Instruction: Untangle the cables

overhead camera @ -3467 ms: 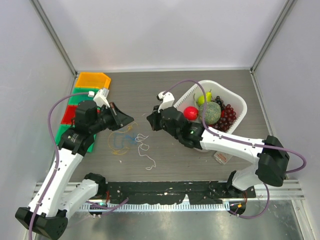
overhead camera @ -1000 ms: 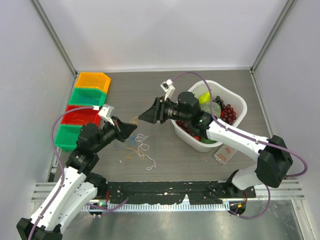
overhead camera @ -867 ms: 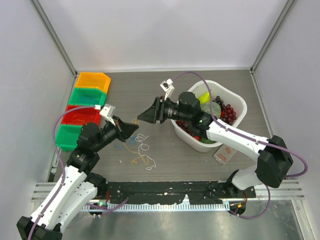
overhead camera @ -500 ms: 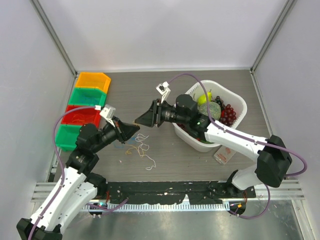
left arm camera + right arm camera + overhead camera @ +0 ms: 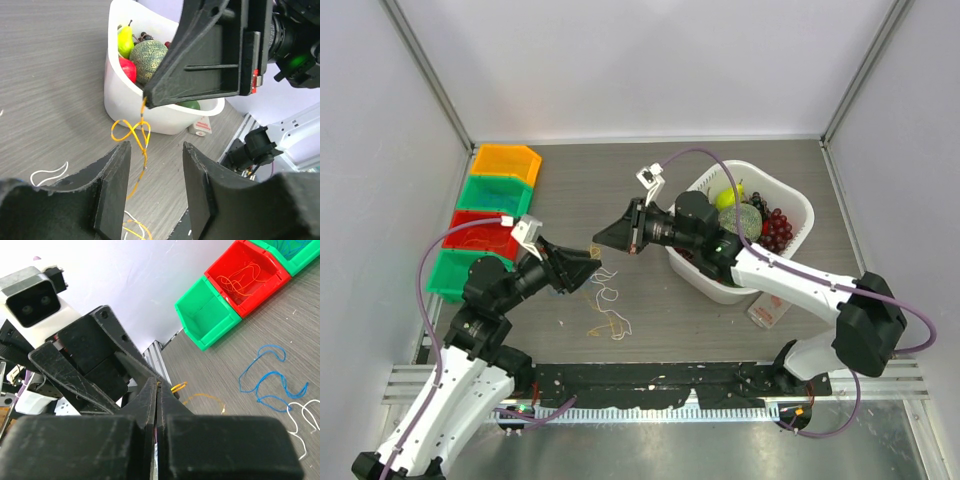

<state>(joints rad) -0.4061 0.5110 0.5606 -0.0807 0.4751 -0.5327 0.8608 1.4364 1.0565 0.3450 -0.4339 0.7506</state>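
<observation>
Where the right gripper (image 5: 145, 101) clamps it, the thin orange cable (image 5: 133, 131) dangles in loops toward six o'clock, between the parted fingers of the left gripper (image 5: 154, 149).

The left claw (image 5: 586, 268) and the right claw (image 5: 602, 239) point at each other over the dark wood-grain bench (image 5: 590, 190). Their tips are close together, and the right one tapers to a closed point. Nearer the arms' bases, the cables (image 5: 608, 300) lie loose on the bench, white loops beside an orange-tan tangle. A white basket (image 5: 790, 192) of fruit stands on the right. Orange, green, red and green bins (image 5: 508, 160) line the left edge.
</observation>
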